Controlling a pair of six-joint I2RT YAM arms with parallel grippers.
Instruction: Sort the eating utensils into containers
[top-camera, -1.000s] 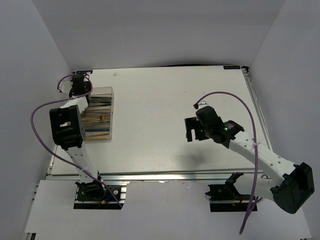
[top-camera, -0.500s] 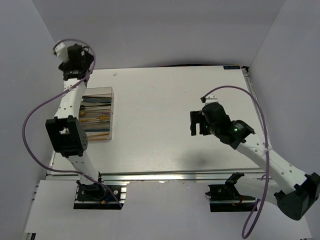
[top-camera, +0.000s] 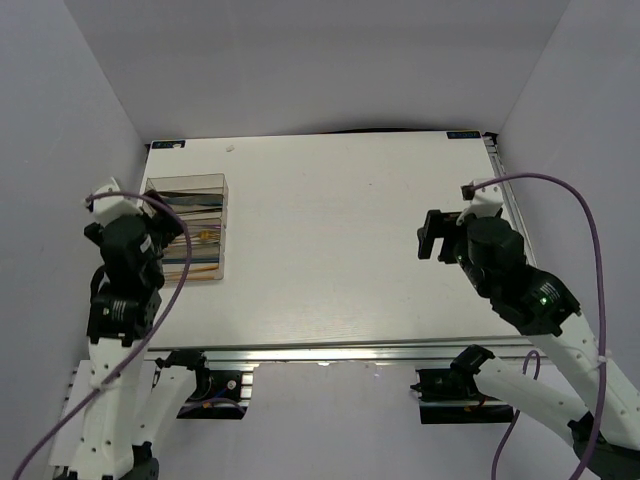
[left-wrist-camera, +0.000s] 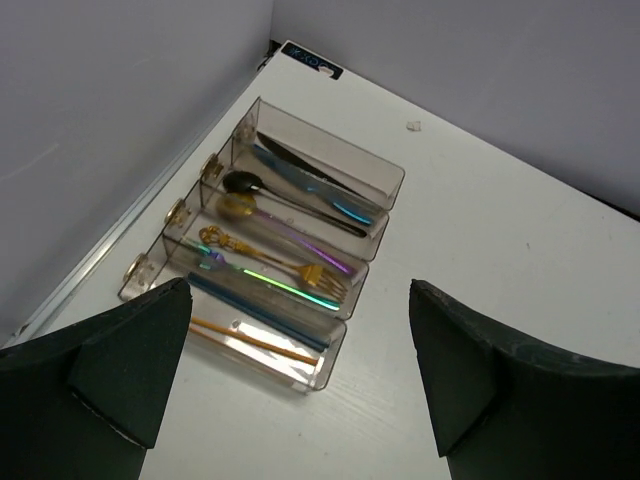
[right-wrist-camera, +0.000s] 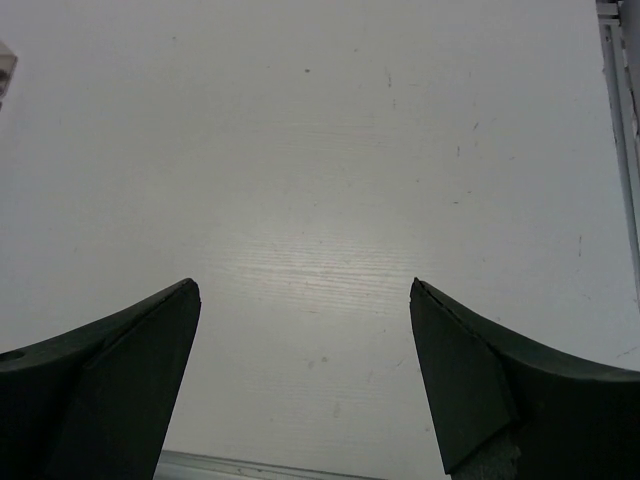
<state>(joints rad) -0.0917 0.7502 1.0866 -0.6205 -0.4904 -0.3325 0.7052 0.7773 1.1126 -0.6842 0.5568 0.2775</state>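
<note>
A clear brownish organiser (left-wrist-camera: 375, 190) with several narrow compartments sits at the table's far left, also in the top view (top-camera: 213, 185). It holds the utensils: a blue knife (left-wrist-camera: 305, 183), a dark spoon (left-wrist-camera: 245, 184), a gold fork (left-wrist-camera: 320, 274), an iridescent piece (left-wrist-camera: 285, 290), a dark blue stick (left-wrist-camera: 255, 312) and orange sticks (left-wrist-camera: 250, 338). My left gripper (left-wrist-camera: 300, 385) is open and empty, raised above the table near the organiser's near end; it shows in the top view (top-camera: 150, 235) too. My right gripper (right-wrist-camera: 305, 375) is open and empty over bare table at the right, as the top view (top-camera: 432, 235) shows.
White walls close in on the left, the back and the right. A metal rail (top-camera: 340, 352) runs along the table's near edge and another (right-wrist-camera: 622, 130) along its right edge.
My left arm has swung back from the far left corner to the near side of the organiser. My right arm has risen and moved a little toward the right.
</note>
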